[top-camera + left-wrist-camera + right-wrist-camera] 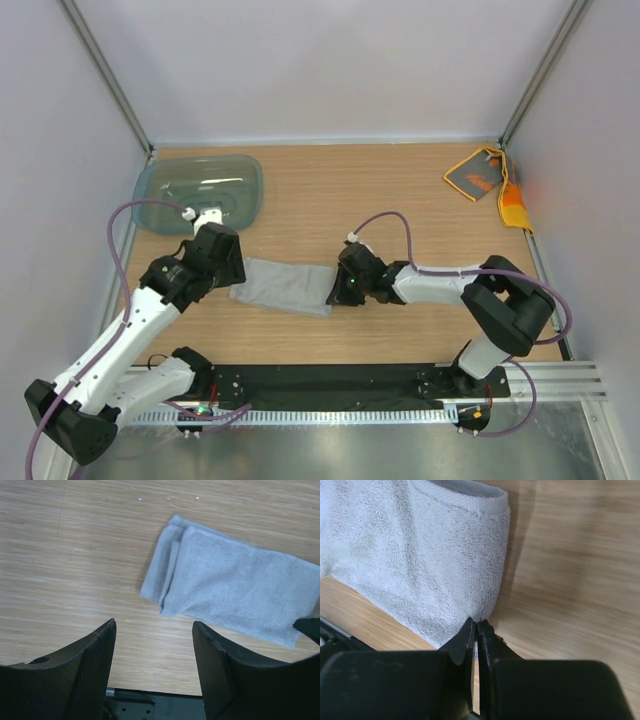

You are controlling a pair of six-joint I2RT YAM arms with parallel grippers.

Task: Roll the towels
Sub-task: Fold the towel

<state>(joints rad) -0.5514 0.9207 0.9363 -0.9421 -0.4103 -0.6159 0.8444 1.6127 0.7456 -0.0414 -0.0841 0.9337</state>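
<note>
Right now the light grey terry towel, folded into a long narrow strip, lies flat on the pale wooden bench a little left of centre, stretched between the two arms. The right gripper sits low at the strip's right end with its fingers clenched together. From the wrist view they seem to nip the near corner of that hemmed end, though the bite is so thin that I cannot be sure how much cloth is caught. The left gripper hovers just off the strip's left end, its fingers spread wide and grasping nothing. The bright orange towel with a grey face lies crumpled in the far right corner against the wall, well apart and not yet rolled. A translucent teal plastic tub rests at the far left. The step in hand looks like pulling the flat towel to the right, toward the middle. A corner pinch alone would likely twist the cloth, so the pull should be gentle and in line with the long edges. After that, the left fingers could come down on the left end to pin it, so the strip does not slide along the bench. Rolling leftward evenly should keep the roll from coning.
</note>
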